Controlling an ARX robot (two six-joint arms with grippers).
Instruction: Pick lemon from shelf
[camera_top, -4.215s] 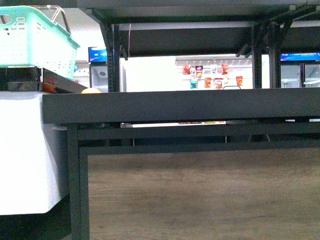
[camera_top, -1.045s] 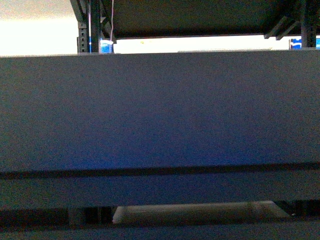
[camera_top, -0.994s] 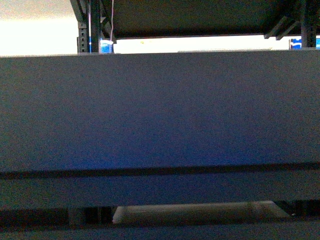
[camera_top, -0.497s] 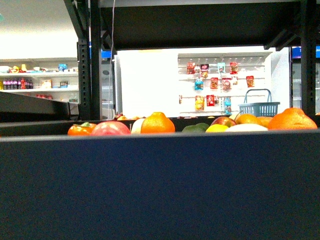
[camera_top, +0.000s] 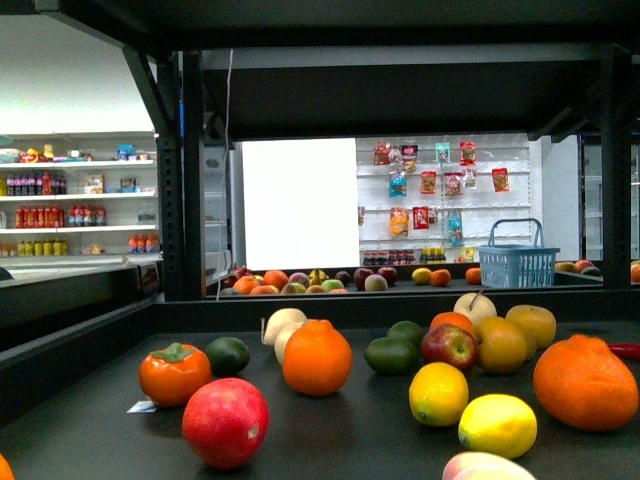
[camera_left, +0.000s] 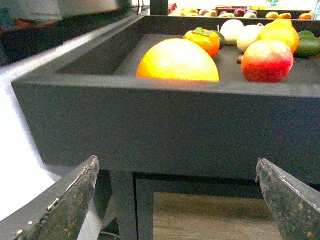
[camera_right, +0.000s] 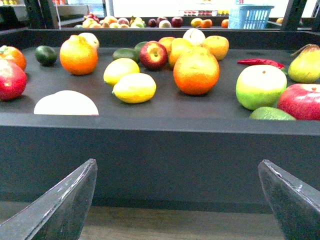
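The shelf (camera_top: 370, 425) is a black rack, and its dark tier holds loose fruit. Two yellow lemons lie side by side at front right: one lemon (camera_top: 439, 393) and a second lemon (camera_top: 498, 425). The right wrist view shows the same pair, one lemon (camera_right: 121, 70) behind the other lemon (camera_right: 134, 88), past the tier's front lip (camera_right: 150, 145). My right gripper (camera_right: 177, 162) is open, below and in front of that lip, holding nothing. My left gripper (camera_left: 176, 161) is open too, low before the tier's left corner (camera_left: 175, 125). Neither gripper shows in the front view.
Around the lemons lie oranges (camera_top: 317, 357), a red apple (camera_top: 225, 423), a persimmon (camera_top: 174, 373), avocados (camera_top: 391, 355) and a red chili (camera_right: 260, 62). A big orange fruit (camera_left: 177, 60) sits just behind the left lip. The upper tier (camera_top: 380, 90) hangs overhead. A blue basket (camera_top: 517, 265) stands behind.
The front view has risen from the tier's blank front lip to above it. The whole fruit-covered tier now shows instead of just the fruit tops.
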